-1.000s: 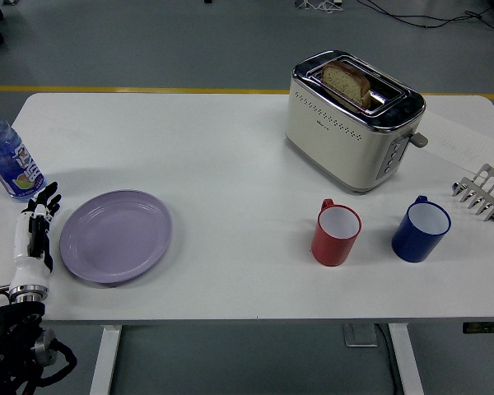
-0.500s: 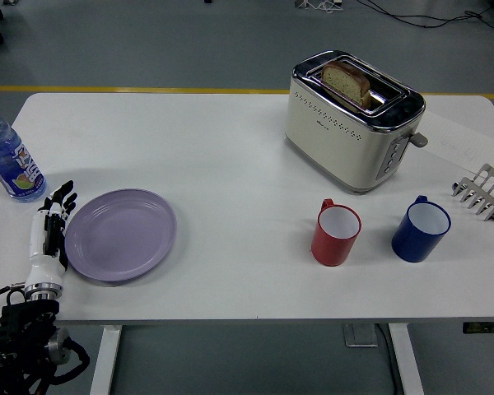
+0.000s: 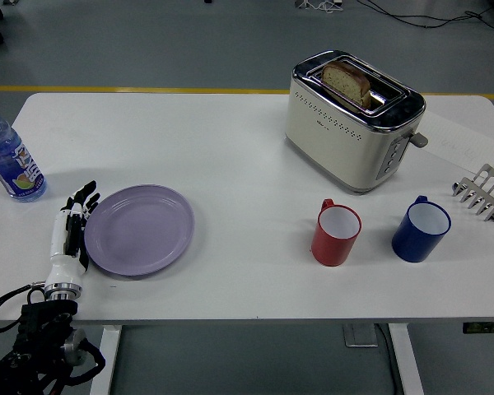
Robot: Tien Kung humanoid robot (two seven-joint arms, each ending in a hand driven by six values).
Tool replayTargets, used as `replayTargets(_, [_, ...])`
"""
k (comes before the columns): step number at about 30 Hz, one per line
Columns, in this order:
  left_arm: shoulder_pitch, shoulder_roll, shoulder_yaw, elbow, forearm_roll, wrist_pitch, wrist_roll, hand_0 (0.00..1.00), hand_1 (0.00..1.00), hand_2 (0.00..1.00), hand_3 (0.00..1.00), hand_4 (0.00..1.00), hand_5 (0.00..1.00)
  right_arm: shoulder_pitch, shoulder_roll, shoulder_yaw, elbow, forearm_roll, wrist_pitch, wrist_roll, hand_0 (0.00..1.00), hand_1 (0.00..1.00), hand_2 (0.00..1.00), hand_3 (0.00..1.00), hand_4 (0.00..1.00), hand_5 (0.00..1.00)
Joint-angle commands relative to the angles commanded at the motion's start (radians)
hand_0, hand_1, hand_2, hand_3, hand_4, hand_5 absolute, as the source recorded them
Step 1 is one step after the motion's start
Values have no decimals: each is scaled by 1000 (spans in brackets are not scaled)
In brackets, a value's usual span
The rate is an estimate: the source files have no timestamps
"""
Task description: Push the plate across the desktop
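A round lilac plate lies flat on the white table at the left. My left hand stands edge-on against the plate's left rim, fingers open and apart, pointing away from me, holding nothing. Its black arm comes up from the lower left corner. My right arm is out of view.
A blue water bottle stands at the far left, behind the hand. A cream toaster with a bread slice stands at the back right. A red mug, a blue mug and a metal toast rack stand to the right.
My left hand has moved right along the table, and the plate has slid right with it, away from the bottle.
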Motion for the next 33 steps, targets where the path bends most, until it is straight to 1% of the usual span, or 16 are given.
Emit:
replayTargets(5, [-6, -1, 34, -17, -14, -2, 0, 870, 881, 907, 808, 421, 998, 0, 1, -1, 0, -1, 1, 0, 530, 503, 602, 550, 248, 194])
replayTargets(10, [-20, -7, 81, -8, -55, -11, 0, 872, 881, 908, 809, 422, 998, 0, 4, 6, 0, -12, 3, -2, 530, 502, 602, 550, 248, 193])
replayTargets(16, [-34, -12, 133, -12, -76, -15, 0, 870, 880, 907, 810, 419, 998, -2, 7, 11, 0, -23, 5, -5, 530, 502, 602, 550, 248, 193])
replayTargets(22, [-46, -9, 203, -27, -100, -16, 0, 870, 881, 908, 811, 422, 998, -3, 8, 10, 0, -25, 6, -5, 530, 503, 602, 550, 248, 193])
replayTargets(24, [-48, -8, 212, -29, -103, -16, 0, 870, 881, 908, 811, 422, 998, -3, 8, 9, 0, -25, 6, -5, 530, 503, 602, 550, 248, 193])
replayTargets(29, [-68, -11, 283, -26, -136, -22, 0, 869, 882, 909, 811, 424, 998, -3, 9, 11, 0, -33, 9, -7, 530, 502, 602, 550, 248, 192])
replayTargets(33, [-78, -13, 326, -25, -155, -27, 0, 869, 882, 910, 811, 423, 998, -5, 8, 9, 0, -31, 9, -8, 530, 502, 601, 550, 248, 192])
